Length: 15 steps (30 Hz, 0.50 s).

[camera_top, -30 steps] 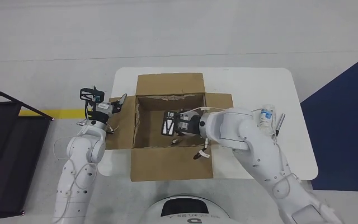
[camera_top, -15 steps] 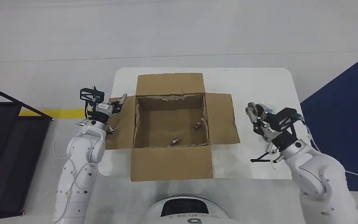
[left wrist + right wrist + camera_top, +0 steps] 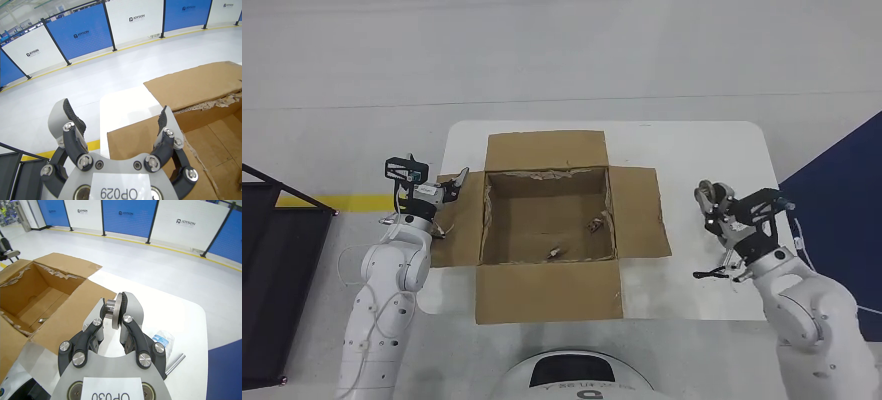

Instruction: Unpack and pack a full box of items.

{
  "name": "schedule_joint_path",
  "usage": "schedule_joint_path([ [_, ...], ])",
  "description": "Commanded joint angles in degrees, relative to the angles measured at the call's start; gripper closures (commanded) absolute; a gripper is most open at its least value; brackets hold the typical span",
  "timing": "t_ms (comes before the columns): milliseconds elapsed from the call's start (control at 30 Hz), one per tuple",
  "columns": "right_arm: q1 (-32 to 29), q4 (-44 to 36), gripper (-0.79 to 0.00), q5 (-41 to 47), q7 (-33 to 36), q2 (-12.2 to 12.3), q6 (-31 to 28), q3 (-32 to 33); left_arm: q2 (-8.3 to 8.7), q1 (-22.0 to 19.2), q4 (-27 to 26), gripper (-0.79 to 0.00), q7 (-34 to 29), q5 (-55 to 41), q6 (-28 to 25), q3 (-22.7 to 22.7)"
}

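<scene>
Metal flanged disc (image 3: 115,315) clamped betw. right gripper (image 3: 113,303) pads, at tips.

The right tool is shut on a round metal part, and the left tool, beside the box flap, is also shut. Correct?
Not fully: the left wrist view shows the left tool open, holding nothing. It is beside the box flap, and the right tool is shut on the round metal part.

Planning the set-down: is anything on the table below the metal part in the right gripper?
Yes: a plastic bottle and a metal rod lie on the table close beneath the right gripper holding the metal part.
</scene>
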Motion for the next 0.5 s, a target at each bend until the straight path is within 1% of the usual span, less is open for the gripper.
schedule_joint_path([
  [0,0.0,3.4,0.000,1.5,-0.2,0.0,1.3,2.3,0.00,0.0,0.0,-0.785,0.0,0.0,0.0,0.0],
  [100,0.8,9.8,0.000,3.3,1.0,0.2,2.6,5.5,0.00,0.0,0.0,-0.785,0.0,0.0,0.0,0.0],
  [233,2.7,18.5,0.000,2.1,2.9,0.5,4.6,7.8,0.00,0.0,0.0,-0.785,0.0,0.0,0.0,0.0],
  [267,3.4,20.1,0.000,0.8,3.3,0.6,5.3,8.0,0.00,0.0,0.0,-0.785,0.0,0.0,0.0,0.0],
  [367,6.0,24.8,0.000,-3.8,5.1,0.8,9.9,7.4,0.00,0.0,0.0,-0.785,0.0,0.0,0.0,0.0],
  [467,8.4,28.8,0.000,-4.9,6.0,0.9,10.8,6.6,0.00,0.0,0.0,-0.785,0.0,0.0,0.0,0.0],
])
